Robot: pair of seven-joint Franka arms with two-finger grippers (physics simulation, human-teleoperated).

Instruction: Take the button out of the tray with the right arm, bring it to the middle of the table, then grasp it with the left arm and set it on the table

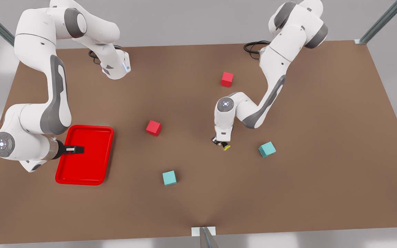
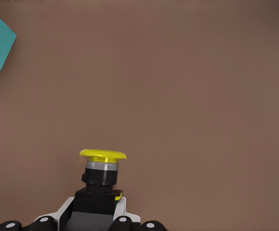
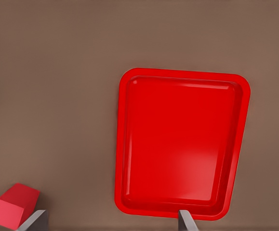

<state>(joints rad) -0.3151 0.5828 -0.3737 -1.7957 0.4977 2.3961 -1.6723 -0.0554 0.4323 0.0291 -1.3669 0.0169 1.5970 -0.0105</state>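
At mid-counter [image 1: 191, 206], my left jaws [image 1: 221, 144] grip the button [image 2: 102, 169]; my right jaws [image 1: 76, 150] hang parted over the tray [image 3: 180, 77].

front: high over my surface [image 1: 198, 193], looking steeply down at both arms | left wrist: close, low over bare surface | right wrist: higher, looking down on the tray [image 3: 178, 144], shared with front

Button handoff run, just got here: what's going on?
The left gripper holds the button low over the table near its middle, between a red cube and a teal cube; whether it touches the table can't be told. The right gripper hangs open above the tray, which has nothing in it. So the handover looks done and the set-down is what remains.
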